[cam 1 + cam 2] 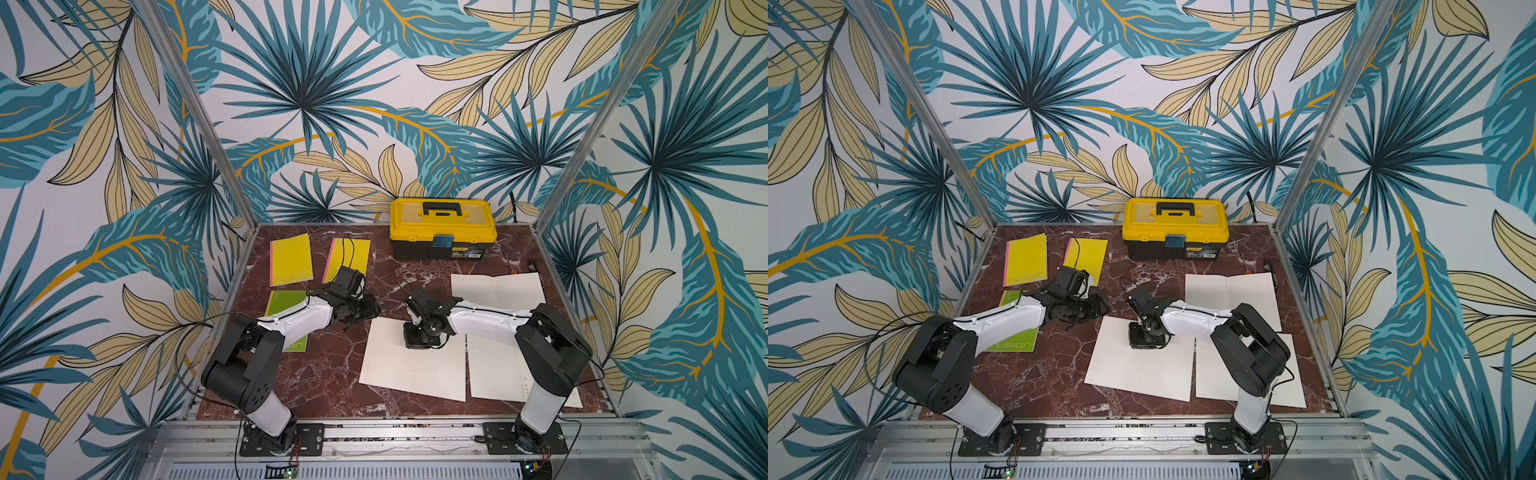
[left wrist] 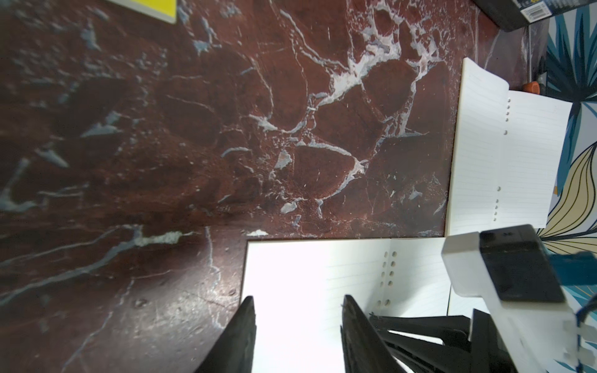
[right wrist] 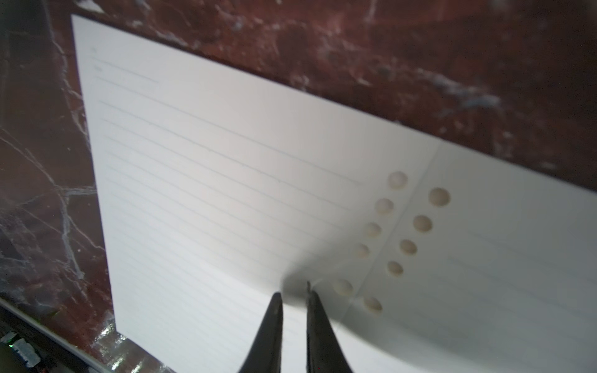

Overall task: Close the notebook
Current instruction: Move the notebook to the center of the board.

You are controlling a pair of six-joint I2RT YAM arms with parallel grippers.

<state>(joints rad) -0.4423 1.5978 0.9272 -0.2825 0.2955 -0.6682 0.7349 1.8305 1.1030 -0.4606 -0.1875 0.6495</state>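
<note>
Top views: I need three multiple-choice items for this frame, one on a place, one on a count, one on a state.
1. Where does the yellow toolbox stand?
A. At the back edge of the table, by the wall
B. At the front, between the arm bases
C. On a green notebook

2. How many open notebooks show white pages?
A. One
B. Two
C. Three

3. How does the left pincer stand?
A. Shut on a yellow cover
B. Open, holding nothing
C. Clamped on the toolbox handle

Key:
1 A: the toolbox sits against the back wall in both top views.
2 C: one lies mid-table and two lie on the right side.
3 B: the left wrist view shows a wide gap with only a page behind it.
</note>
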